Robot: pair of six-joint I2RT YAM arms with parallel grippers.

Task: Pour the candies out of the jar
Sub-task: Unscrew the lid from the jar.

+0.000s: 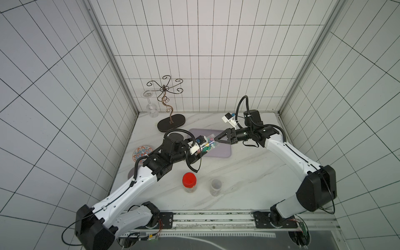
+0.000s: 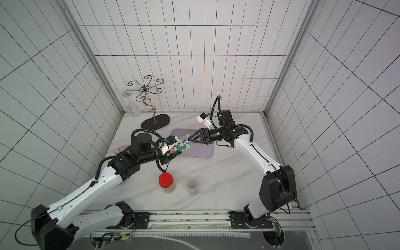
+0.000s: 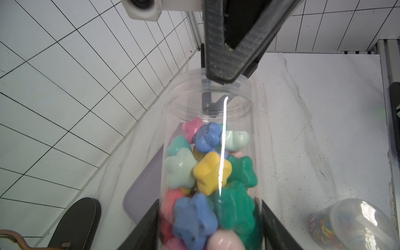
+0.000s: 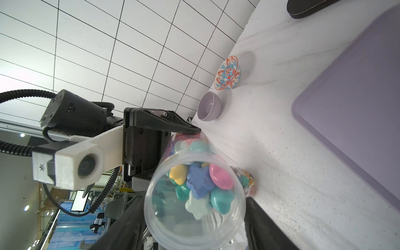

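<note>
Candies (image 3: 207, 173), star-shaped pieces in blue, yellow, green, pink and pale mint, lie heaped toward the base end of a clear jar (image 3: 216, 101) at the centre of the left wrist view. The left gripper (image 3: 210, 207) is clamped on the jar's body, with one black finger on each side at the bottom edge of that frame. In both top views the jar (image 1: 208, 144) sits at mid-frame, tilted close to horizontal. It is held above the marble table (image 1: 238, 177), over the left edge of a lilac tray (image 1: 220, 152), with its mouth end toward the right gripper (image 4: 194, 207). In the right wrist view the mouth end lies between that gripper's two fingers, low in the frame. Whether they press on the rim or stand just off it cannot be told. Every candy seen is inside the jar. At lower centre of the top views a red-lidded jar (image 1: 189, 181) and a small clear cup (image 1: 216, 187) stand upright. At upper centre of the right wrist view, a patterned bowl (image 4: 228, 72) is just beside a lilac bowl (image 4: 208, 109).
</note>
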